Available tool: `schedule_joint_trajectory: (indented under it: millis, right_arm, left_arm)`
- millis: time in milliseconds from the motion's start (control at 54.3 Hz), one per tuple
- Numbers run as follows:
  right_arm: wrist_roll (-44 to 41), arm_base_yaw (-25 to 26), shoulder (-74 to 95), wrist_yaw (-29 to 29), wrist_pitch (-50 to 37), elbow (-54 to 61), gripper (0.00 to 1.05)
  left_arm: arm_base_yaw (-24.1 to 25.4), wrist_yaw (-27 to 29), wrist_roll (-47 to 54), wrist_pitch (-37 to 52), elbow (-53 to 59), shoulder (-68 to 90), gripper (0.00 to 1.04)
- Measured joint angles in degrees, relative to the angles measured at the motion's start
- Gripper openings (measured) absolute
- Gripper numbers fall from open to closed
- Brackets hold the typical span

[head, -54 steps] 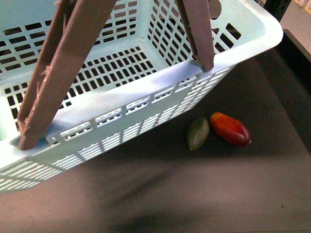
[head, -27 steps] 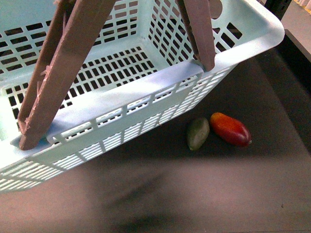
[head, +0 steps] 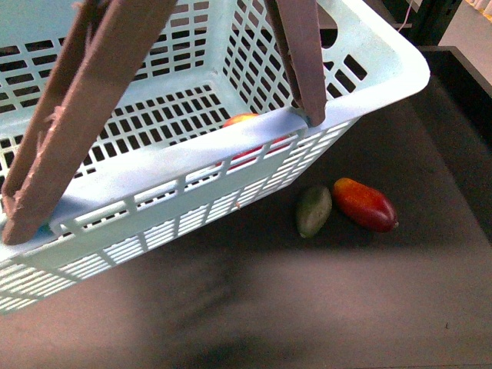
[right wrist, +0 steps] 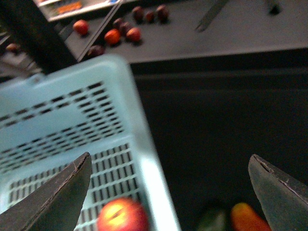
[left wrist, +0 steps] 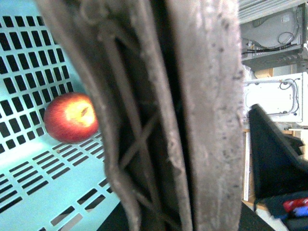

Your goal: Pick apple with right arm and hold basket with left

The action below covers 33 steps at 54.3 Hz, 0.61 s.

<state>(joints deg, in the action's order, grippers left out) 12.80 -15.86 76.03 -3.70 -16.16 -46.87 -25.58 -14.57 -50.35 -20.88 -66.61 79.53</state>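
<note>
Apple (head: pixel 241 120), front view: a round red apple with a pale yellow patch showed inside the basket, just behind the near rim and partly through the slots. Half a second before, no apple could be seen there.
Basket, front view: the large mint-blue slotted plastic basket (head: pixel 369 73) had shifted a little leftward in that half second. Its two brown-grey swing handles (head: pixel 84 115) stood raised, so it looked lifted and tilted over the dark surface (head: pixel 346 300).
Other fruit, front view: the elongated red-orange mango (head: pixel 365 204) and the small dark green oval fruit (head: pixel 313 211) lay just beside each other on the surface, outside the basket and unmoved.
Left wrist view: the apple (left wrist: pixel 70 117) rested on the basket's (left wrist: pixel 29 178) slotted floor. The handles (left wrist: pixel 202 110) filled the view at close range. The tips of the left fingers showed at the bottom on either side of the handles, gripping them.
Right wrist view: the right fingers (right wrist: pixel 57 195) were spread wide and held nothing, hanging above the basket (right wrist: pixel 139 139) wall. The apple (right wrist: pixel 122 216) lay below, inside the basket near that wall, with the mango (right wrist: pixel 248 219) and the green fruit (right wrist: pixel 211 221) outside it.
Meaning: the apple appeared to have just been let go into the basket, so the right arm's part looked done and only the holding of the basket remained.
</note>
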Motion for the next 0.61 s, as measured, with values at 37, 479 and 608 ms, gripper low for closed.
schedule_joint_trajectory:
  millis: [37,479,608]
  right_arm:
    - [-0.5,1.6,-0.8,1.6,-0.6,0.0,0.96]
    - [-10.4,15.7,-13.6,4.1,-17.4,17.7,0.64]
    - [-11.8,15.8,-17.8,3.8,-19.8,25.1,0.36]
  left_arm:
    - [0.0,0.0,0.1,0.0,0.0,0.0,0.16]
    - [0.0,-0.6,0.0,0.0,0.0,0.0,0.16]
    - [0.0,-0.3,0.0,0.0,0.0,0.0,0.16]
